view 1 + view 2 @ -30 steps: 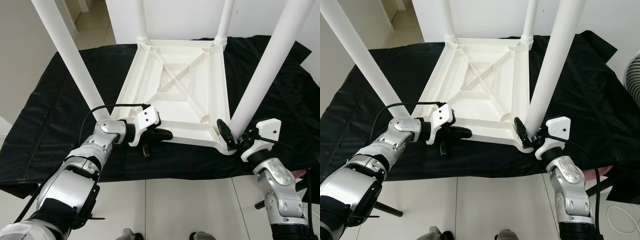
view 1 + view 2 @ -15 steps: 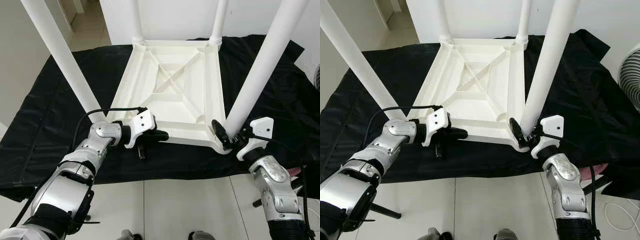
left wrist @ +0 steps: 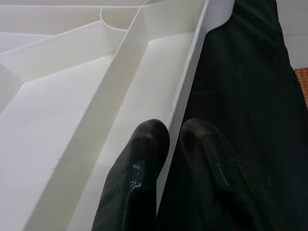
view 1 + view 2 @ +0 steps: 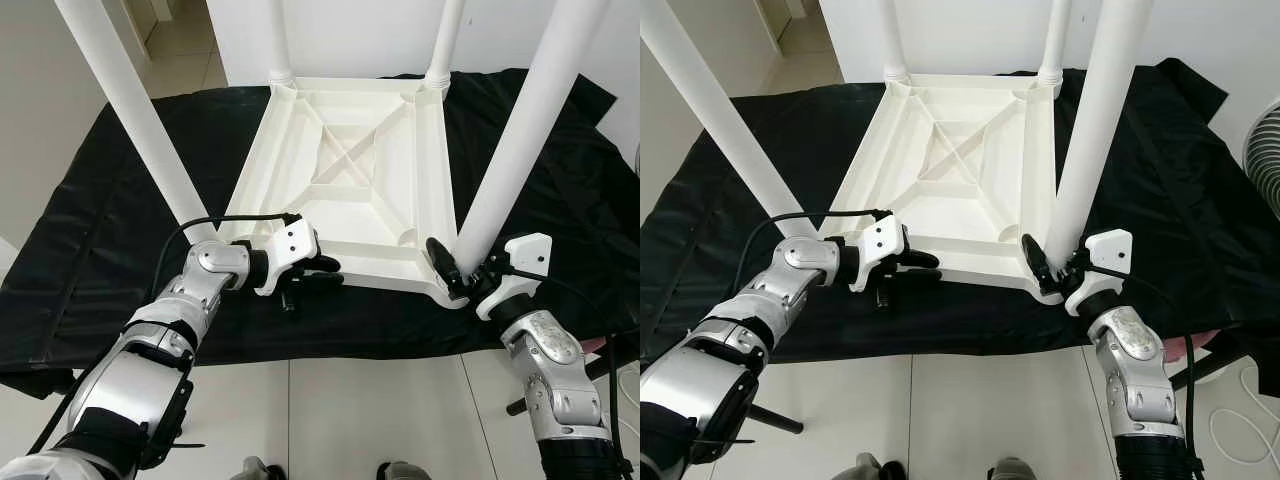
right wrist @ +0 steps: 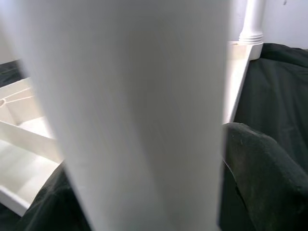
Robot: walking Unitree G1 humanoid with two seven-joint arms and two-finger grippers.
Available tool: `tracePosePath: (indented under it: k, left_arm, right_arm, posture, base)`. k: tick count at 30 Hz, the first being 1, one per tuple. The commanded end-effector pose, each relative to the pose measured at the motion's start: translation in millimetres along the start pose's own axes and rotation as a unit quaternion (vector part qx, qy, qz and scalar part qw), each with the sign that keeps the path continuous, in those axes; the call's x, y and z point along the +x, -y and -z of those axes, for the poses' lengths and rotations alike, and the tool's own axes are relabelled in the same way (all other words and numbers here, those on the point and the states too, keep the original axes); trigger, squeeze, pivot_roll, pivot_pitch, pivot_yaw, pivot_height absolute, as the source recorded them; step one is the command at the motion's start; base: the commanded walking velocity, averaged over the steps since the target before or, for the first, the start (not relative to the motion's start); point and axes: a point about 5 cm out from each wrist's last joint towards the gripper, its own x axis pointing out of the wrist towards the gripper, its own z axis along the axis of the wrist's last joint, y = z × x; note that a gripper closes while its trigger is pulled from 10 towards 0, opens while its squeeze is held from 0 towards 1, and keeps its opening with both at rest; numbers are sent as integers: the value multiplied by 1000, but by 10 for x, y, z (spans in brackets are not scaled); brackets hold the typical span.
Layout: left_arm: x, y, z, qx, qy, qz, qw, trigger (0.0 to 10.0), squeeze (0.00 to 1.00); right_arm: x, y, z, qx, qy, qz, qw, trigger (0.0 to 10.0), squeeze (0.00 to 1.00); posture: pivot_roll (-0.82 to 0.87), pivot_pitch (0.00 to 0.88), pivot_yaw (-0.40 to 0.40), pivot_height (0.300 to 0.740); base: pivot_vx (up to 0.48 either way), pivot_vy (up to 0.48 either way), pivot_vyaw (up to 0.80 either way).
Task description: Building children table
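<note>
1. The white moulded-plastic children's table (image 4: 350, 180) lay upside down on a black sheet (image 4: 90, 250), four round legs up.
2. It looked light, stiff and slick; rim and leg bases seemed the best holds.
3. The left gripper (image 4: 322, 273) pinched the near rim (image 3: 185, 91), one finger on each side.
4. The right gripper (image 4: 452, 277) clasped the near right leg (image 4: 515, 140) at its base.

Since a second ago, almost no change beyond a slight camera shift. Left end effector (image 4: 318, 272) now with fingers (image 3: 139, 163) straddling the near rim of the upturned table (image 4: 350, 170), one inside, one outside, where earlier sat closed together against that edge. Right end effector (image 4: 452, 275) clamped on the near right leg (image 4: 505, 160) as before.
</note>
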Motion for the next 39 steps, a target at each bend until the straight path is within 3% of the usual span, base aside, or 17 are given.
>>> tracePosePath:
  k: [1, 6, 14, 15, 16, 21, 22, 24, 26, 30, 32, 33, 35, 37, 39]
  left_arm:
    - [116, 25, 186, -1, -66, -120, 991, 10000, 0]
    - [204, 27, 195, 6, -91, -148, 985, 10000, 0]
    - [213, -5, 207, 10, -117, -166, 979, 10000, 0]
    - [192, -28, 212, 11, -124, -178, 976, 5922, 0]
    - [167, -34, 218, 18, -128, -175, 976, 0, 0]
    - [77, -54, 246, 28, -134, -179, 974, 0, 0]
    - [-14, -51, 304, 38, -149, -177, 972, 0, 0]
    - [-14, -51, 304, 38, -149, -177, 972, 0, 0]
    - [-121, -36, 367, 42, -160, -175, 971, 0, 0]
    - [-162, -28, 389, 43, -163, -174, 970, 0, 0]
    - [-222, -5, 417, 43, -164, -171, 971, 0, 0]
    - [-347, 44, 471, 40, -166, -167, 971, 0, 0]
    - [-347, 44, 471, 40, -166, -167, 971, 0, 0]
    - [-593, 172, 582, 36, -179, -155, 971, 0, 0]
    - [-667, 224, 620, 34, -187, -149, 970, 0, 0]
  right_arm:
    - [-20, -57, 12, 12, 0, -13, 1000, 10000, 0]
    - [-40, -104, 33, 20, -3, -21, 1000, 10000, 0]
    - [-41, -122, 34, 24, -2, -23, 999, 10000, 0]
    - [-45, -126, 29, 25, -1, -23, 999, 10000, 0]
    - [-49, -129, 25, 26, -1, -23, 999, 10000, 0]
    - [-47, -117, 22, 26, -1, -23, 999, 10000, 0]
    - [-15, -140, 14, 30, 1, -32, 999, 10000, 0]
    - [-15, -140, 14, 30, 1, -32, 999, 10000, 0]
    - [47, -203, 14, 34, 3, -47, 998, 10000, 0]
    - [74, -233, 17, 36, 4, -53, 998, 10000, 0]
    - [122, -287, 20, 39, 7, -64, 997, 10000, 0]
    - [203, -390, 19, 48, 12, -81, 996, 10000, 0]
    - [203, -390, 19, 48, 12, -81, 996, 10000, 0]
    - [343, -595, 15, 64, 21, -109, 992, 10000, 0]
    - [389, -678, 14, 70, 24, -122, 990, 10000, 0]
  posture:
    - [-187, 103, 124, 740]
    - [-188, 107, 126, 740]
    - [-184, 116, 127, 740]
    - [-178, 126, 124, 740]
    - [-176, 130, 123, 740]
    - [-168, 136, 121, 740]
    - [-157, 139, 115, 740]
    - [-157, 139, 115, 740]
    - [-139, 139, 99, 740]
    - [-139, 139, 99, 740]
    - [-126, 138, 85, 740]
    - [-117, 134, 70, 740]
    - [-117, 134, 70, 740]
    - [-92, 131, 47, 740]
    - [-87, 131, 41, 740]
  base:
    - [0, 0, 0]
    - [0, 0, 0]
    - [0, 0, 0]
    - [0, 0, 0]
    - [0, 0, 0]
    - [0, 0, 0]
    - [0, 0, 0]
    - [0, 0, 0]
    - [0, 0, 0]
    - [0, 0, 0]
    - [0, 0, 0]
    - [0, 0, 0]
    - [0, 0, 0]
    - [0, 0, 0]
    - [0, 0, 0]
